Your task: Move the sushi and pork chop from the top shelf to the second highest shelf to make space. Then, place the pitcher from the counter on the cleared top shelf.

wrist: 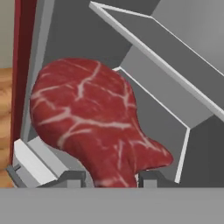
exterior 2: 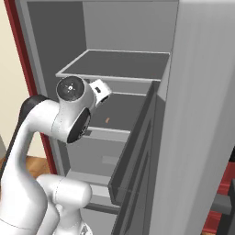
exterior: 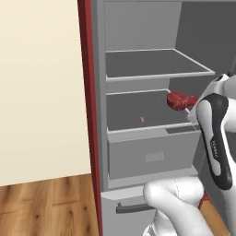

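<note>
Gripper (wrist: 111, 178) jaws clamp the narrow tail of the pork chop (wrist: 87, 118), a soft, slick, light slab likely to droop or slip

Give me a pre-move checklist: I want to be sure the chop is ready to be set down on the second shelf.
1. Chop between the gripper fingers: ok, the narrow end sits between the fingertips.
2. Chop off the top shelf: ok, that shelf looks bare.
3. Chop at second shelf level: ok, near its right side.
4. Landing spot free: ok, apart from a small orange piece.
5. Chop touching the shelf: cannot tell.
</note>
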Controlling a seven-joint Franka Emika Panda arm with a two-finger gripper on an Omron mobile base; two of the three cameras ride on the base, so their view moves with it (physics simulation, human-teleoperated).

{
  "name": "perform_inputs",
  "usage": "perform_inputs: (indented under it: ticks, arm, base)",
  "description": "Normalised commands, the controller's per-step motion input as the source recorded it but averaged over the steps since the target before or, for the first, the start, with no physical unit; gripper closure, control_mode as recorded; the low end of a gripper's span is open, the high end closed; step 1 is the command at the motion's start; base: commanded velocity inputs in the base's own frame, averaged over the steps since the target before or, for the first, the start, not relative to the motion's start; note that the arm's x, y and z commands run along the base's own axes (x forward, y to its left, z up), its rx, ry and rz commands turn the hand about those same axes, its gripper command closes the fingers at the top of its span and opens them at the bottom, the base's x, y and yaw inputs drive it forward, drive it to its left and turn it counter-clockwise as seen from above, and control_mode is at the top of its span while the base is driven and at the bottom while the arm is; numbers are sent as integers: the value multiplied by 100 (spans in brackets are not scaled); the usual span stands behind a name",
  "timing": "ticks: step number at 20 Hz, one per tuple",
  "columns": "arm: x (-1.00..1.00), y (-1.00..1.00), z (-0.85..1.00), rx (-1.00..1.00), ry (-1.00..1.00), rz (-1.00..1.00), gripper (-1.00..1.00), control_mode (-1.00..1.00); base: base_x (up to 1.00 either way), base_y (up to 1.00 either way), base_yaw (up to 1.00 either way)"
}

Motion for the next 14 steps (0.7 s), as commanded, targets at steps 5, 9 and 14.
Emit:
perform_inputs:
  ticks: [5,9,14]
  arm:
    - [5,0,-59,-3,6,-13,100,-100]
    - [36,0,-56,-2,7,-14,100,-100]
    - [48,-6,-45,0,2,-10,100,-100]
  base:
    - [0,0,0]
    - [0,0,0]
    - [0,0,0]
